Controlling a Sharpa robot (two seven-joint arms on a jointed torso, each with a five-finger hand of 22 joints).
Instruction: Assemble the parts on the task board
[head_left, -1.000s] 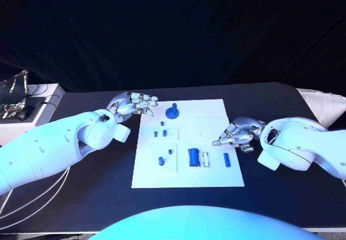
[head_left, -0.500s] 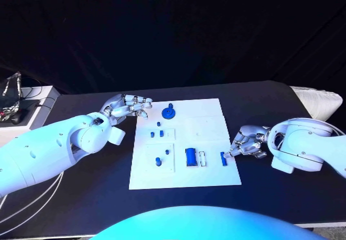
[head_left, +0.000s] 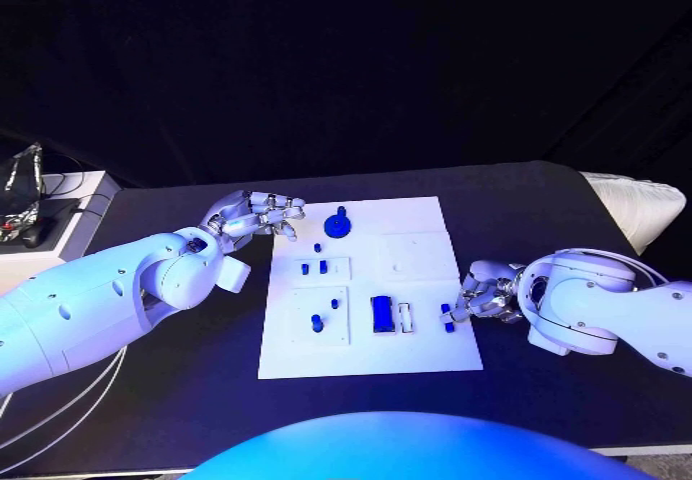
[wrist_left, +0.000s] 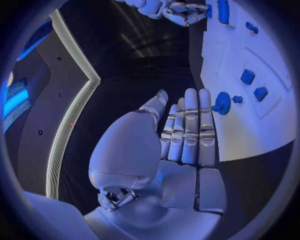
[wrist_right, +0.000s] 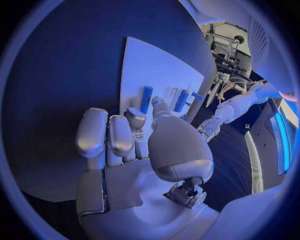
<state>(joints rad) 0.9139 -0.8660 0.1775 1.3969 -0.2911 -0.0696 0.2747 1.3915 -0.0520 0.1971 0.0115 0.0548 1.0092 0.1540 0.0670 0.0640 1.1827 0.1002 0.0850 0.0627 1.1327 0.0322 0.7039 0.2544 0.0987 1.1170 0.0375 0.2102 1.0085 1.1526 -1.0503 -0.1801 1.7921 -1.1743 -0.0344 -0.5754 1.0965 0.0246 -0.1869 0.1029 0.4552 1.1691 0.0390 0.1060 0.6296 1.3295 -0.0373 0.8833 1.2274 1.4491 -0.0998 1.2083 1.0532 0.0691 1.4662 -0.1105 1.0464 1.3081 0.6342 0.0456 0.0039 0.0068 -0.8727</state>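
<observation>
Two silver hands sit at opposite edges of the white task board (head_left: 372, 290), which lies flat in the middle of the black worktop (head_left: 173, 370). Nearest the robot, on the board's near half, a broad blue block (head_left: 382, 314) lies beside a thin white piece (head_left: 407, 317), and a small blue peg (head_left: 316, 323) stands in a square recess towards the left side. At the board's right edge the right hand (head_left: 476, 297) hovers well above the board, its fingers curled down towards a slim blue cylinder (head_left: 447, 318), not yet gripping it; whether they touch it cannot be told. The right wrist view shows the same slim blue cylinder just past the fingertips (wrist_right: 139, 118). Farther out, two small blue pieces (head_left: 315, 267) stand side by side on the left side of the board. Beyond them, near the far edge, a round blue knob (head_left: 338, 225) sits on the plate. Just beside that far left corner hovers the left hand (head_left: 260, 214), holding nothing, its fingers straight and held close together, as the left wrist view shows (wrist_left: 187, 135).
</observation>
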